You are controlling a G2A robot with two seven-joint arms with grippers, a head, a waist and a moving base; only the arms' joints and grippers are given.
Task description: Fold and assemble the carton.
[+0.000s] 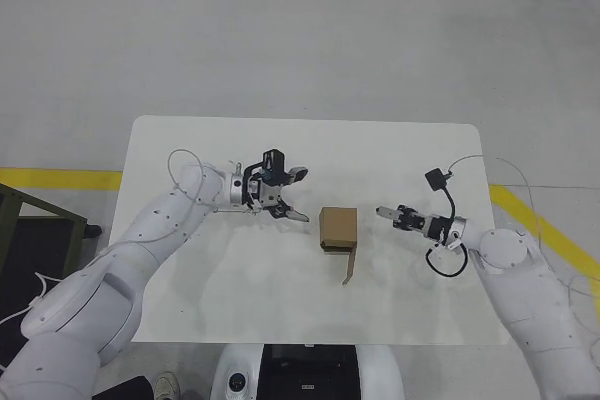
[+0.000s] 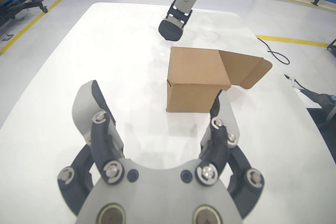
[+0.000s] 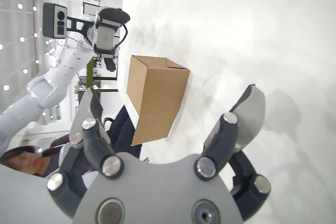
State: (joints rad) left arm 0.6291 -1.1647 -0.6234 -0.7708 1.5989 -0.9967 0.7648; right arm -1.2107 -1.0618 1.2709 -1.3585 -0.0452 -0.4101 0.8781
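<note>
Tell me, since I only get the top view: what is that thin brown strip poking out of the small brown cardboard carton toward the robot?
Observer: It is a broad brown cardboard flap of the carton, standing on edge. The left wrist view shows its flat face and a rounded corner.
Operator: The jaws on the right arm look pinched shut from above. Are they?
Observer: No. The right wrist view shows them spread wide, rolled onto their side and holding nothing.
Operator: Is the carton's top sealed?
Observer: It is folded shut, but the right wrist view shows a thin dark slit along one top edge.
</note>
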